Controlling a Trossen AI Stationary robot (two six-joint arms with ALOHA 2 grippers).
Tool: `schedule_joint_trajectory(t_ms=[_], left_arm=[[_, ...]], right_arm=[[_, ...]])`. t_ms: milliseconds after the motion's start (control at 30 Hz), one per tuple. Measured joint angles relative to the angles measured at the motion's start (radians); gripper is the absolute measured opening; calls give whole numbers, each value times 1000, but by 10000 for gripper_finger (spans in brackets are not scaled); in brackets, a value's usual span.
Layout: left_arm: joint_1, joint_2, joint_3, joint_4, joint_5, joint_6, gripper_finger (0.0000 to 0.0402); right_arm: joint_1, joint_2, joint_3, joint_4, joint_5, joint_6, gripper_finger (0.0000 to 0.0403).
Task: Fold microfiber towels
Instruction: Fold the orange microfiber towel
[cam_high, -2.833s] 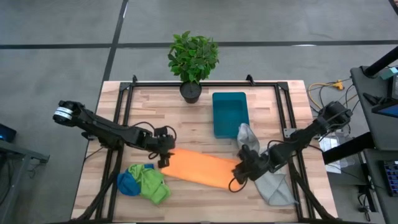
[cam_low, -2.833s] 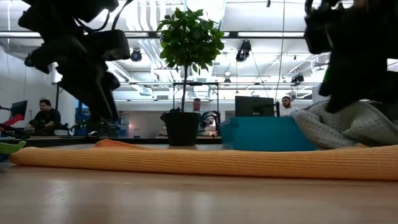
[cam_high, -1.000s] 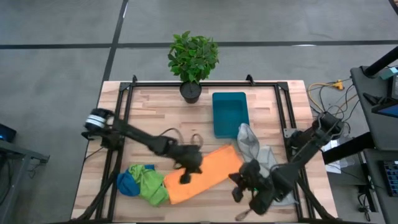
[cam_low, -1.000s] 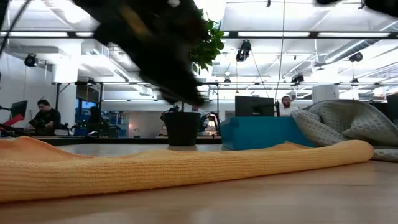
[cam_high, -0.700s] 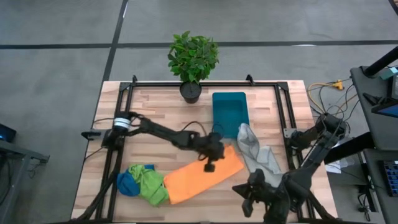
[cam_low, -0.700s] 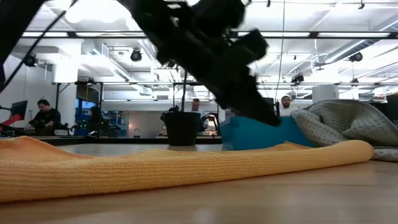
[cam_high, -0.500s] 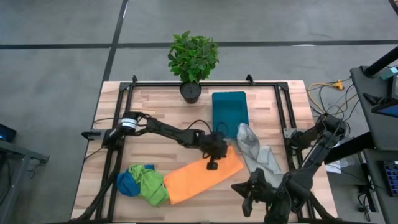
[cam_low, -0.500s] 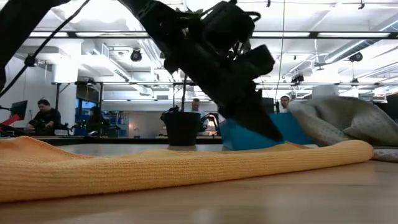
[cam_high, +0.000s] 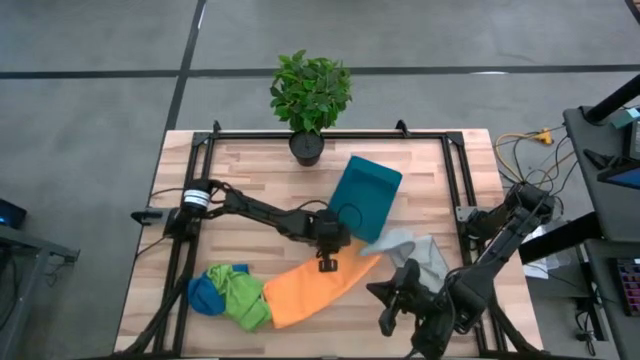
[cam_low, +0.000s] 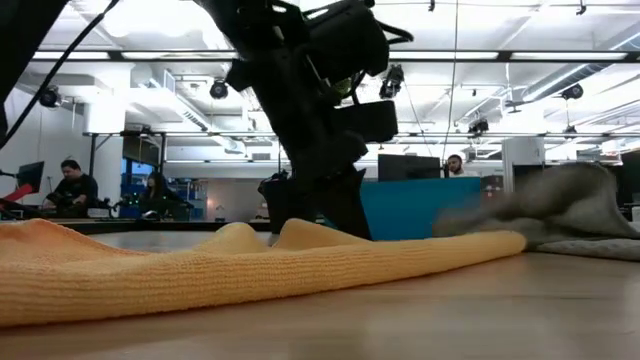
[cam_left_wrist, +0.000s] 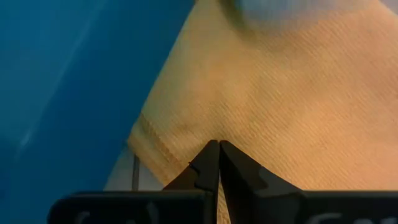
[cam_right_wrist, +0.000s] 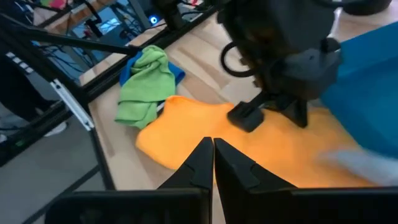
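Wooden table, black frame along its edges, grey floor around it; the low view alone shows the workshop behind, with ceiling lights and seated people in the distance.

Potted plant: middle of the far edge.

Teal bin: right of centre, turned askew, one corner close by my left gripper.

Orange towel: a slanted band across the middle of the near half. The low view shows it lying flat with a raised wrinkle under my left gripper.

Green towel and blue towel: bunched together, touching, near the front-left corner. My right wrist view shows green on top of blue.

Grey towel: crumpled right of the orange one, blurred in the low view.

My left gripper: fingers pressed together, tips down on the orange towel's far end; my left wrist view shows the towel's hem beside the bin.

My right gripper: fingers pressed together, holding nothing, at the front edge right of centre.
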Motion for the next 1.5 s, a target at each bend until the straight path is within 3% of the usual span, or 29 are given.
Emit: schedule_joint_trajectory(t_ms=[233,433,600,867,967,1300,1500], left_arm=[[-11,-31,-7,-92,-79,-76,0],[-25,-59,-77,-144,-93,-147,0],[-34,-123,-183,-138,-106,-234,0],[-35,-286,-351,-165,-174,-311,0],[-35,-364,-405,-168,-185,-334,0],[-35,-561,-538,-146,-264,-390,0],[-30,-566,-544,-144,-292,-386,0]], right_arm=[[-6,0,-8,-7,-11,-25,9],[-56,0,-79,-25,-67,148,9],[-170,0,-153,-22,-226,250,9],[-382,0,-206,-15,-255,261,9],[-472,0,-222,-9,-330,225,9],[-658,0,-294,521,-623,-63,9],[-700,14,-278,586,-679,-110,9]])
